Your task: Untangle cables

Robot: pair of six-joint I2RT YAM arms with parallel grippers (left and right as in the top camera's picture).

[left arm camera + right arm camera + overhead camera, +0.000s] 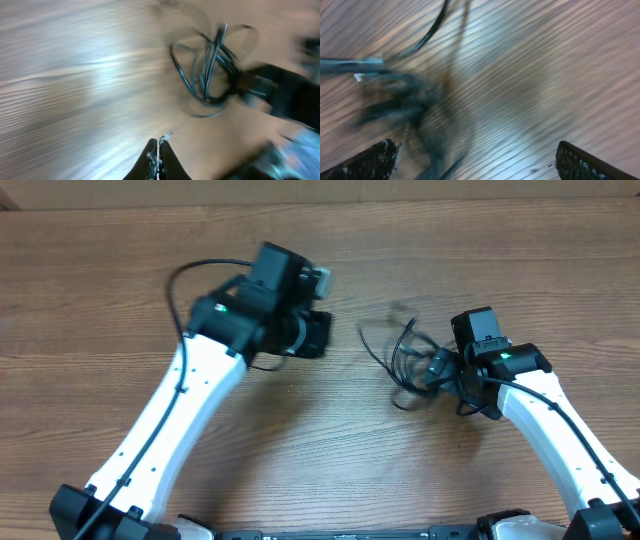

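One tangle of cables (pixel 215 50) looks clearest from overhead; left gripper (pixel 159 146) clenched empty, right gripper (pixel 477 160) spread wide.

Table (pixel 100 280): wood grain, smooth, faint sheen. Cables (pixel 210 65): black plastic sheath, slightly glossy. Arm shells (pixel 170 420): white plastic, smooth, semi-gloss.

in the right wrist view the cables (pixel 405 105) are a dark smear, with strands and plugs impossible to tell apart; the right tool (pixel 477 160) shows only two finger corners, cut off by the bottom edge. overhead, the loops toward the far edge of the table (pixel 120 240) fade into blur.
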